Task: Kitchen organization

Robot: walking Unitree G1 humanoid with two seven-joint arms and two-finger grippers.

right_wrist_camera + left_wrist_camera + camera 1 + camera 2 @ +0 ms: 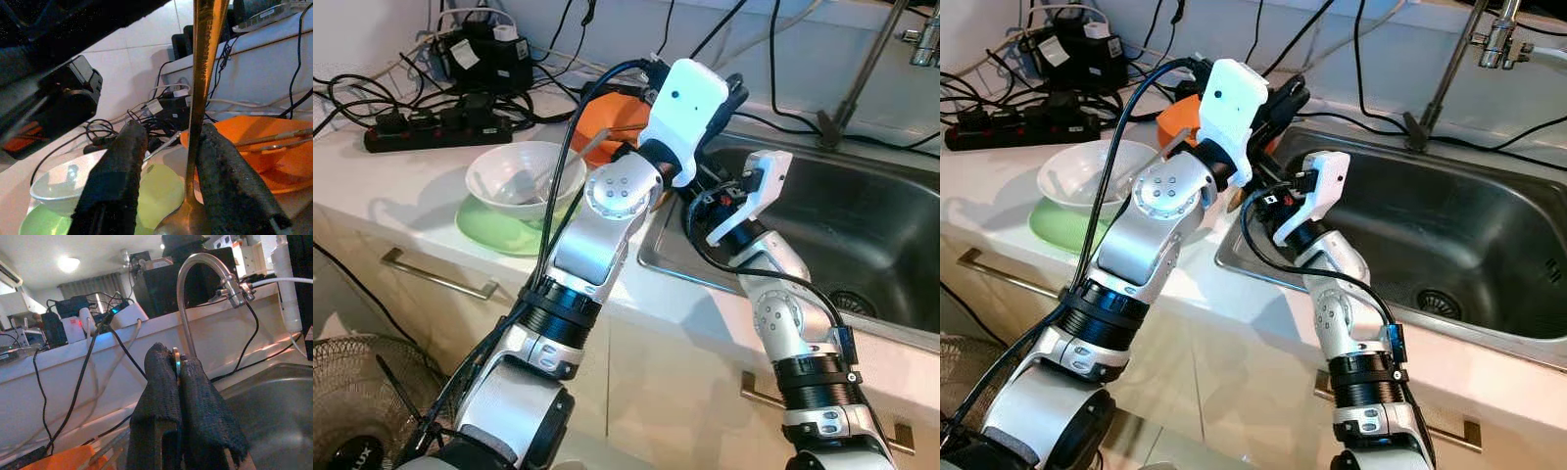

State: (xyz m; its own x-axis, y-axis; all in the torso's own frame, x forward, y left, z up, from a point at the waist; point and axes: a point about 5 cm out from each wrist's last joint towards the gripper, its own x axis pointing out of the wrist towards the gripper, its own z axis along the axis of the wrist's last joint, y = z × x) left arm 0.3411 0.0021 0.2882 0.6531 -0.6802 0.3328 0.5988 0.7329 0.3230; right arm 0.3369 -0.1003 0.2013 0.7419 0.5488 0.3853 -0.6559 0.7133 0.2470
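Spoon: a long metal spoon with a golden-brown handle [203,73] stands nearly upright between the two black fingers of the right gripper [168,196], its bowl low by the fingertips and its handle rising toward the left gripper [178,377].
Left jaws: pressed together on a thin metal edge, which I judge to be the top of the spoon handle.
Right jaws: apart, one black finger [115,176] on each side of the handle; contact with either pad cannot be told.
Risk of dropping: the left hold is on a thin, smooth edge, so the spoon may slip or swing if the right jaws do not close before the left ones let go.
Risk of knocking: a swinging spoon bowl could strike the orange plastic bowl [254,142] just beyond the right jaws.
Risk of snagging: black cables [411,98] trail along the white counter [372,186] behind both grippers.
Beyond the right jaws: a white ceramic bowl [524,176] on a pale green plate [489,230].
Beyond the left jaws: a curved steel tap [195,279] over the stainless steel sink [862,235].
In the way: the two wrists are crowded together above the sink's edge, leaving little room to turn.
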